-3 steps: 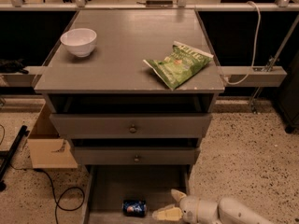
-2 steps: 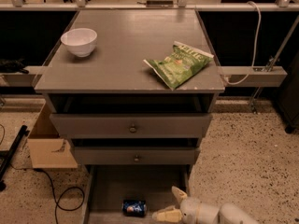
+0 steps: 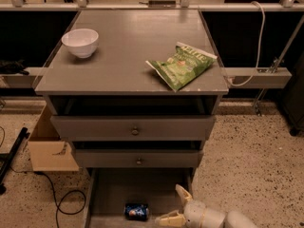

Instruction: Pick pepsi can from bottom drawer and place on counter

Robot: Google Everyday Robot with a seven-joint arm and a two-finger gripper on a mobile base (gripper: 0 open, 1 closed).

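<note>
The gripper (image 3: pixel 169 204), fingers spread, is hovering just right of the pepsi can (image 3: pixel 137 211) (lying sideways near the bottom drawer's (image 3: pixel 137 189) front edge). It should be straddling the can's curved sides squarely before closing.

Shiny metal pepsi can (image 3: pixel 137 211); matt grey counter (image 3: pixel 128 56); smooth pale plastic gripper (image 3: pixel 175 206) at bottom drawer (image 3: pixel 114 194)

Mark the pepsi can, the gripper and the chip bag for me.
pepsi can (image 3: pixel 137 211): camera view, middle of its blue side.
gripper (image 3: pixel 169 204): camera view, midway between its open fingertips, beside the can, at the front of the bottom drawer (image 3: pixel 114 191).
green chip bag (image 3: pixel 183 65): camera view, middle of the bag's face.
</note>
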